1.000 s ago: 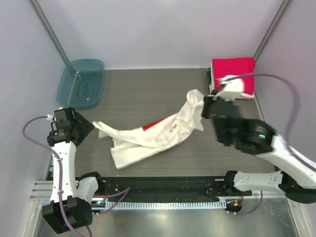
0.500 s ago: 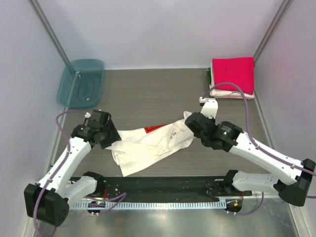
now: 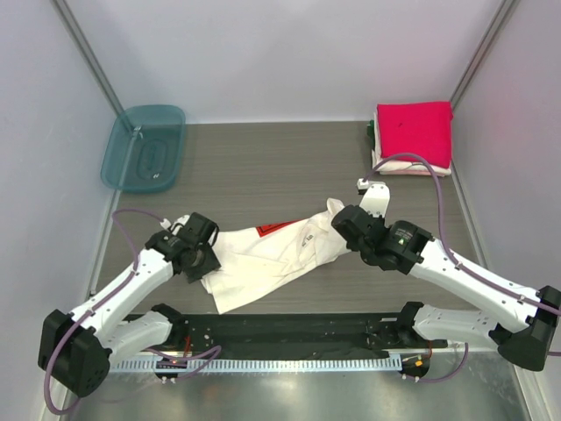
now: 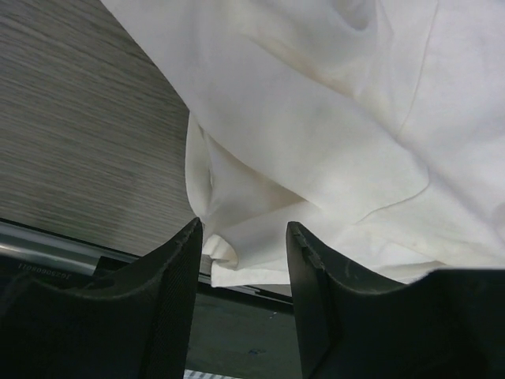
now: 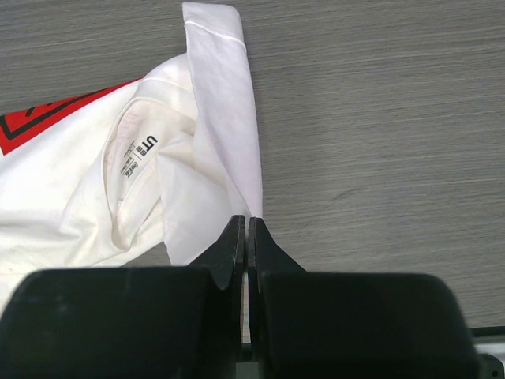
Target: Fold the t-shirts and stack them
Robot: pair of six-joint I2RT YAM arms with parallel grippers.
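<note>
A cream-white t-shirt (image 3: 272,254) lies crumpled on the middle of the table, its red-and-black print (image 3: 273,227) partly showing. My right gripper (image 3: 346,230) is at the shirt's right end. In the right wrist view it (image 5: 248,225) is shut on a thin edge of the shirt (image 5: 181,181), below the neck label. My left gripper (image 3: 203,259) is at the shirt's left edge. In the left wrist view it (image 4: 241,253) stands open, with a folded corner of the cloth (image 4: 331,118) between its fingertips (image 4: 170,292). A pinkish-red folded t-shirt (image 3: 414,130) tops pale folded ones (image 3: 412,167) at the back right.
A translucent teal tub (image 3: 143,147) sits at the back left corner. A black rail (image 3: 289,329) runs along the table's near edge, close under the shirt's lower corner. Frame posts (image 3: 88,61) rise at both back corners.
My right arm came down and forward, laying the lifted shirt on the table. My left arm swung in from the left edge to the shirt, its jaws narrowing.
</note>
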